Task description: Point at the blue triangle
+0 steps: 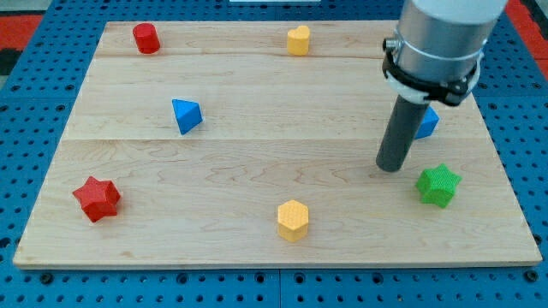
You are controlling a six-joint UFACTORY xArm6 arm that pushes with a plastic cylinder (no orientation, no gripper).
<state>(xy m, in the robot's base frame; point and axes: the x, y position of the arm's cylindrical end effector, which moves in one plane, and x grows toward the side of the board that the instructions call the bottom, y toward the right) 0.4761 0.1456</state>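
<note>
Nearest the camera, close to the board's near edge and about midway across, sits a yellow hexagonal block. Further left along the near side, a red star-shaped block rests near the left edge of the wooden board, which lies on a blue perforated table.

On the right side, a green star-shaped block sits near the right edge. Just left of it, and apart from it, my tip rests on the wood; it is a plain dark rod with no jaws, holding nothing. Directly behind the rod, a blue block is partly hidden by the arm, so its shape cannot be made out, nor whether the rod touches it.

The blue triangle lies in the left half of the board, at middle depth, well apart from my tip and with open wood between them.

Along the far edge, a red cylinder-like block stands at the left, and a yellow heart-shaped block stands near the middle.
</note>
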